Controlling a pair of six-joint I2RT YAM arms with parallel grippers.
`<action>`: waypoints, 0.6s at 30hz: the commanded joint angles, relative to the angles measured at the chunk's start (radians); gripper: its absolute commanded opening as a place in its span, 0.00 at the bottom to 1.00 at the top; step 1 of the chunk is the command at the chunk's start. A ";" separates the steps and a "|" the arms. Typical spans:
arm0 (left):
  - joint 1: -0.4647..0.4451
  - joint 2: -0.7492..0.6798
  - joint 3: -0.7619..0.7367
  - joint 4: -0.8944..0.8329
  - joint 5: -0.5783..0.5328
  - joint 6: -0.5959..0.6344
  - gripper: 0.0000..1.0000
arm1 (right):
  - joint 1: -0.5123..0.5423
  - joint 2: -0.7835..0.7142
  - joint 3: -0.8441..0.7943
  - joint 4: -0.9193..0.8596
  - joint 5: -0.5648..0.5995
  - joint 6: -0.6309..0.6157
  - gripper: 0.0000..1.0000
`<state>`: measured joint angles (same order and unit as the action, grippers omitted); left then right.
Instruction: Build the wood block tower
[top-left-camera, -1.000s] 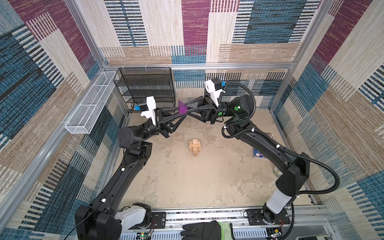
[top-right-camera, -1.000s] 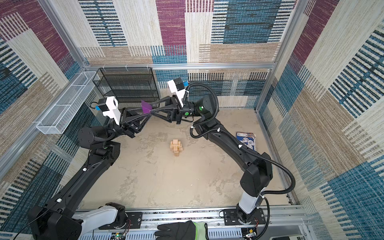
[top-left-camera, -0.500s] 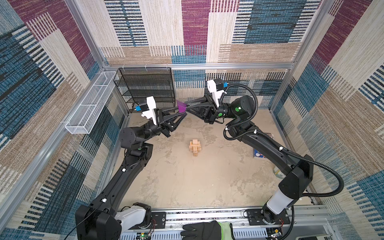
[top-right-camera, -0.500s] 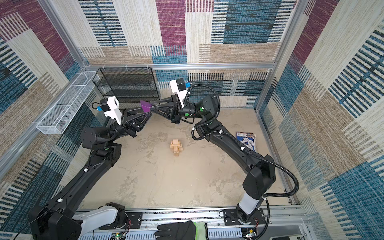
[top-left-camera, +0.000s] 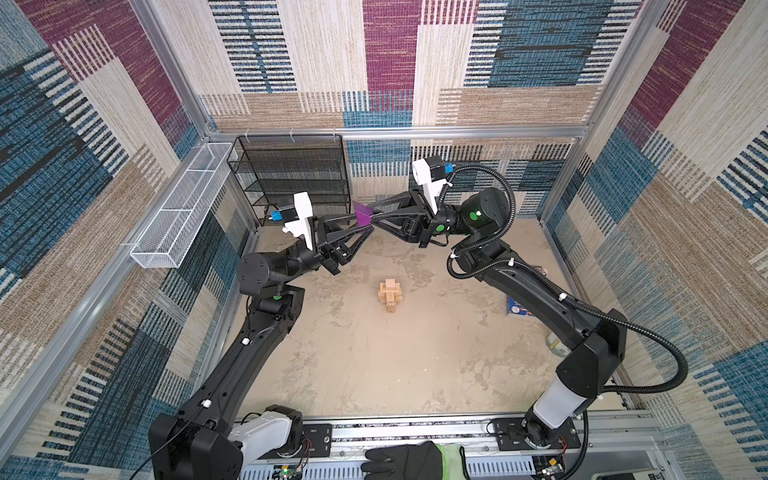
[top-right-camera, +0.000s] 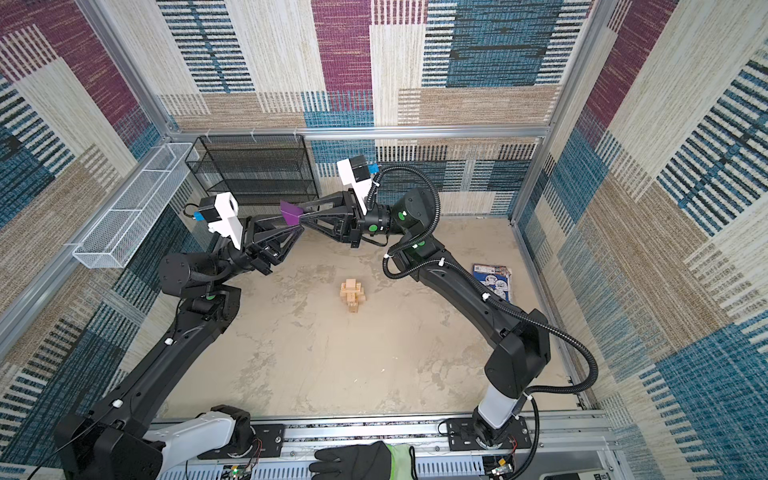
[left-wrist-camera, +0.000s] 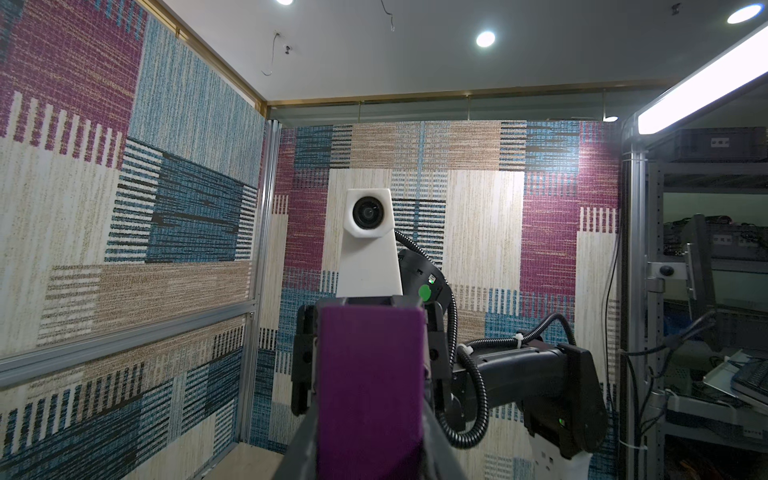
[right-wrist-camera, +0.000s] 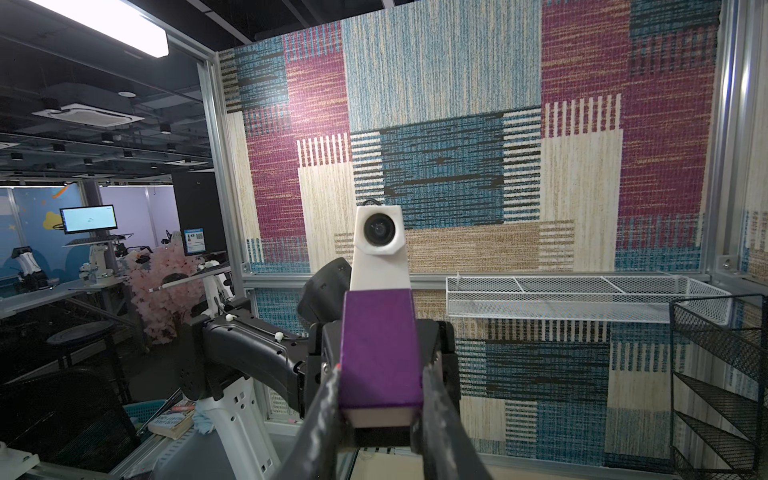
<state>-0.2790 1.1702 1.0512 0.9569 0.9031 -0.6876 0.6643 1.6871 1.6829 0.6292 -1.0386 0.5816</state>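
Note:
The tower (top-left-camera: 390, 293) (top-right-camera: 352, 293) is a low stack of pale wood blocks laid crosswise on the sandy floor, mid-scene. High above the floor at the back hangs the purple wedge (top-left-camera: 363, 213) (top-right-camera: 291, 212). My left gripper (top-left-camera: 367, 225) and right gripper (top-left-camera: 374, 217) meet on it from opposite sides. In the left wrist view the wedge (left-wrist-camera: 370, 374) fills the gap between that gripper's fingers. In the right wrist view the wedge (right-wrist-camera: 378, 353), with its pale underside showing, sits tight between the fingers (right-wrist-camera: 328, 399). Both grippers are shut on it.
A black wire shelf rack (top-left-camera: 291, 174) stands at the back left, with a white wire basket (top-left-camera: 178, 208) on the left wall. A blue booklet (top-right-camera: 492, 280) lies at the right wall. A jar (top-left-camera: 555, 347) peeks from behind the right arm. An empty glove (top-left-camera: 407, 461) rests on the front rail.
The wedge has stayed at about the same spot between the two grippers. Both arms have shifted only slightly.

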 joint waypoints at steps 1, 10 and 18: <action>0.000 0.006 0.009 -0.022 0.001 0.017 0.00 | 0.015 0.008 0.018 -0.026 -0.093 0.005 0.26; 0.000 0.013 0.018 -0.010 0.023 0.004 0.00 | 0.019 0.032 0.054 -0.061 -0.104 0.003 0.40; 0.000 -0.004 0.015 -0.031 0.019 0.024 0.00 | 0.020 0.044 0.076 -0.115 -0.130 -0.013 0.19</action>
<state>-0.2775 1.1702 1.0618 0.9360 0.9283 -0.6861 0.6743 1.7237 1.7504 0.5842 -1.0718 0.5636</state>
